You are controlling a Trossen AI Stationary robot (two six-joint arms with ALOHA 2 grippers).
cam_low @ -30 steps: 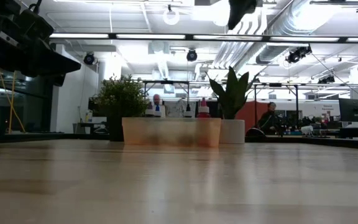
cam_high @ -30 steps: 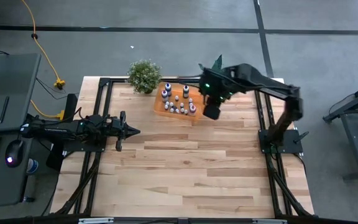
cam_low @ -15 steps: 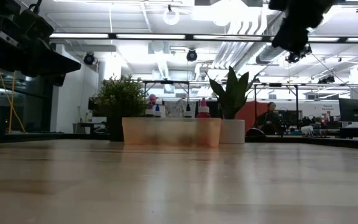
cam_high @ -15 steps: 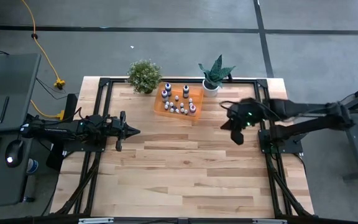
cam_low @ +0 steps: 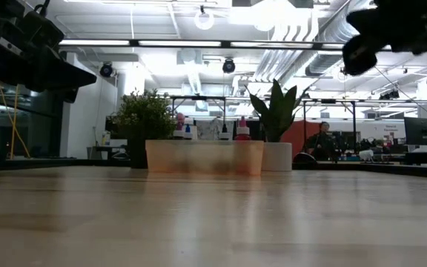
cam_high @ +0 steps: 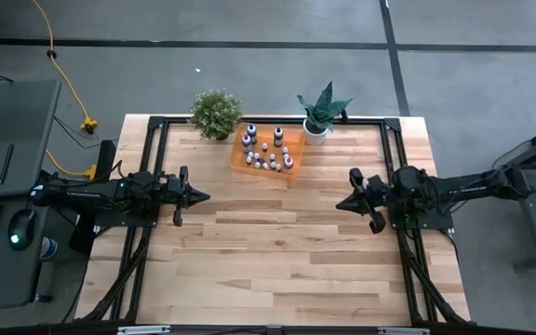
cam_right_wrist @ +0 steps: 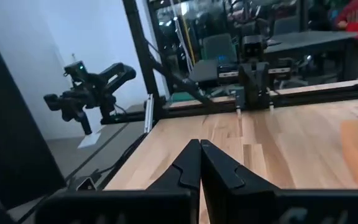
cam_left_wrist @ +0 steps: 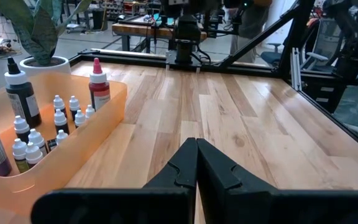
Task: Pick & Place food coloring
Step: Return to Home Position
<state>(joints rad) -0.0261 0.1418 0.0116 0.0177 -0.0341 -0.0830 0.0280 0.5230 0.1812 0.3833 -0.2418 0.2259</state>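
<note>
Both pressed together, your right gripper (cam_high: 341,203) and left gripper (cam_high: 203,196) are hovering at the table's (cam_high: 287,261) right and left edges. The food coloring (cam_high: 266,151) is sitting well apart, in the far-edge bin (cam_high: 238,165) between two plants (cam_high: 217,113).

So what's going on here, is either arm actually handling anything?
Nothing is being handled. The left gripper and the right gripper sit at opposite sides of the table, both shut and empty. The food coloring bottles stand in the orange bin at the table's far edge, between a bushy plant and a spiky plant. No bottles show on the bare wood, so the sorting looks finished.
</note>
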